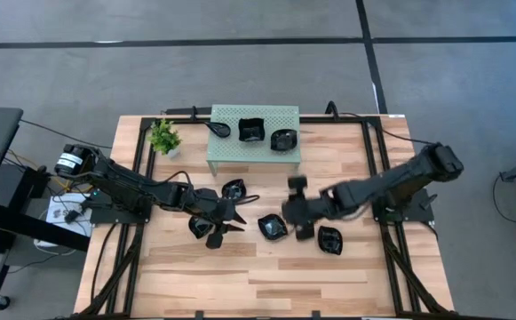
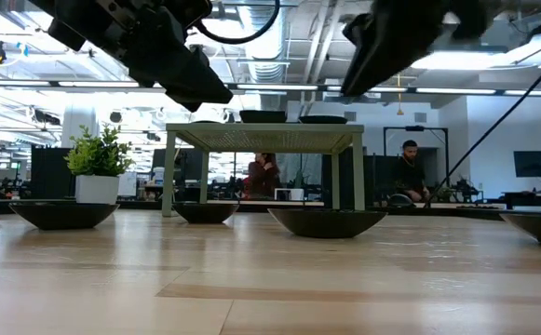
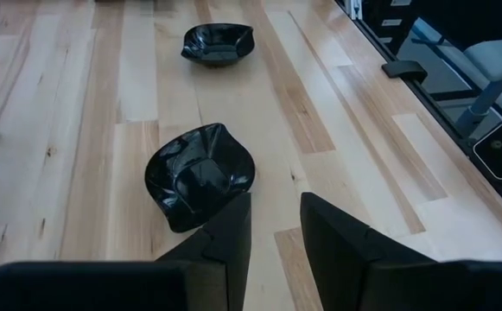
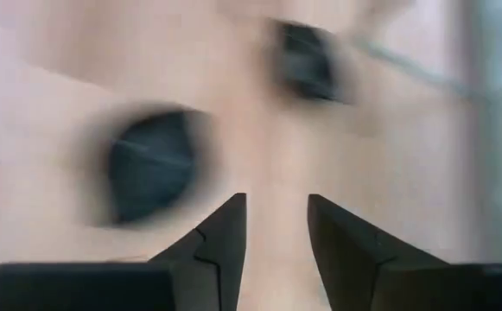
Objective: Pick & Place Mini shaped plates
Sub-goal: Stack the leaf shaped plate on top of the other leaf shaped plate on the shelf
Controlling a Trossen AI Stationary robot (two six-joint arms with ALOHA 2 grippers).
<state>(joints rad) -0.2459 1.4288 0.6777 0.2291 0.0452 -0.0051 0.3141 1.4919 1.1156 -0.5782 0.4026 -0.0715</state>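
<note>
Top-down view of a wooden table with two dark arms reaching toward its middle. The left gripper hangs above the boards with its fingers parted by a narrow gap and nothing between them. Directly ahead of these fingertips lies a black mini shaped plate, crumpled in outline, resting flat on the wood; in the wrist view its near rim sits just beside the left finger, though contact cannot be confirmed. A second black plate lies farther ahead of this gripper, well apart from the first.

The right gripper is held above the table centre, facing the left one. Its fingers are likewise spread with an empty gap. The right wrist picture is smeared; two dark plate shapes show ahead of the fingers, one nearer and to one side, one farther off.

In the high view, four plates lie on the table: two beside the left gripper, one just below the right gripper, one beside it toward the right arm's base. Behind both grippers stands a pale green perforated stand bearing two dark plates and a black spoon-like utensil. A small potted plant stands next to the stand. Seated people show in the room beyond.
</note>
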